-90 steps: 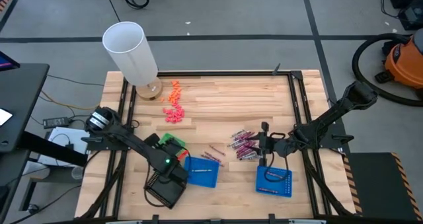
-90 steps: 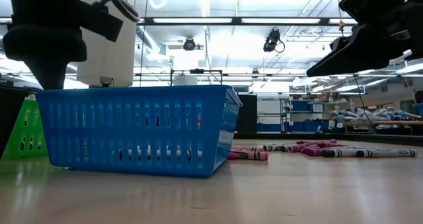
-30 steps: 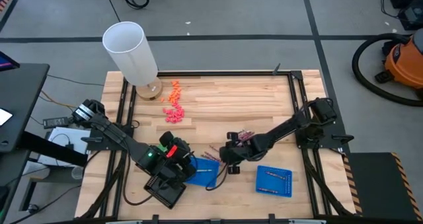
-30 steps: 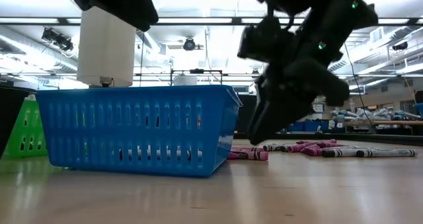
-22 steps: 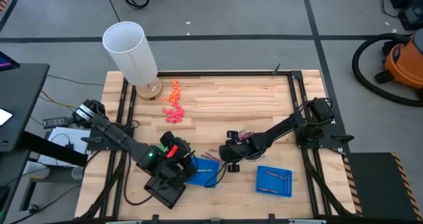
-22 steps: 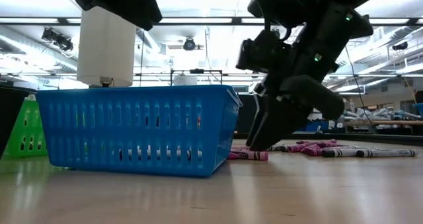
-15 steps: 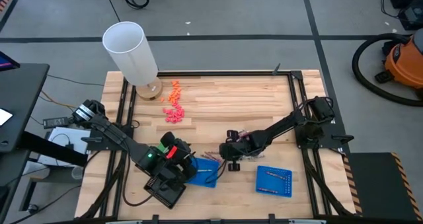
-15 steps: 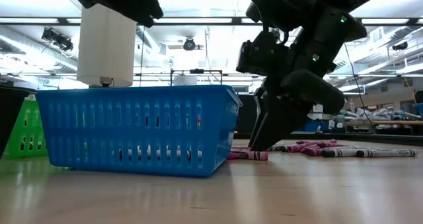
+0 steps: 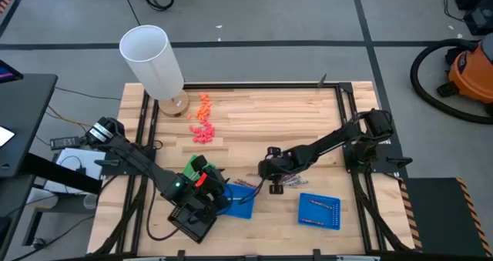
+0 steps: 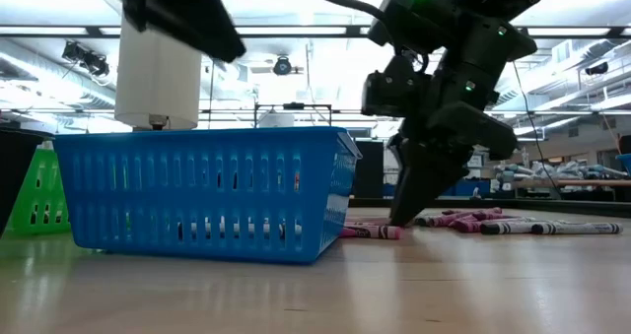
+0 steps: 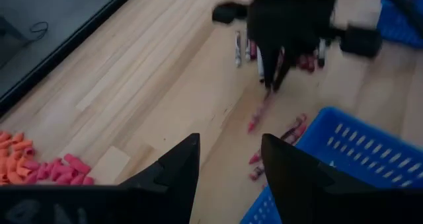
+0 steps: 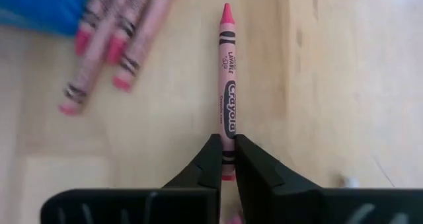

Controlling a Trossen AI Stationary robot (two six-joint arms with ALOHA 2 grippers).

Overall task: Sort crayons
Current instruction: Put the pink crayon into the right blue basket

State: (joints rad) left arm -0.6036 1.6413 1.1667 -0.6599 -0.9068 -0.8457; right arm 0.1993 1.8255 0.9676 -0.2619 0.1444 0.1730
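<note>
Right gripper (image 12: 225,159) was down at the light wooden table (image 9: 269,115), its two dark fingers (image 12: 207,161) pinched on the back end of a single pinkish-red crayon (image 12: 227,85) that lay flat on the wood, pointing away from the wrist. Four more pinkish-red crayons (image 12: 109,47) lay together just beside it, their far ends against the edge of a blue slotted plastic basket (image 9: 237,202). In the high view this gripper (image 9: 267,171) sat near the table's middle, between that basket and a loose cluster of crayons (image 9: 284,182) close to its tip. A second, similar-sized blue tray (image 9: 320,210) lay toward the right front of the table. Left gripper (image 11: 229,159) hung above the blue slotted basket with its fingers spread, holding nothing. A heap of orange and pink chunky bits (image 9: 202,121) lay well apart, near a tall white cylinder (image 9: 152,61) at the table's far left corner.
</note>
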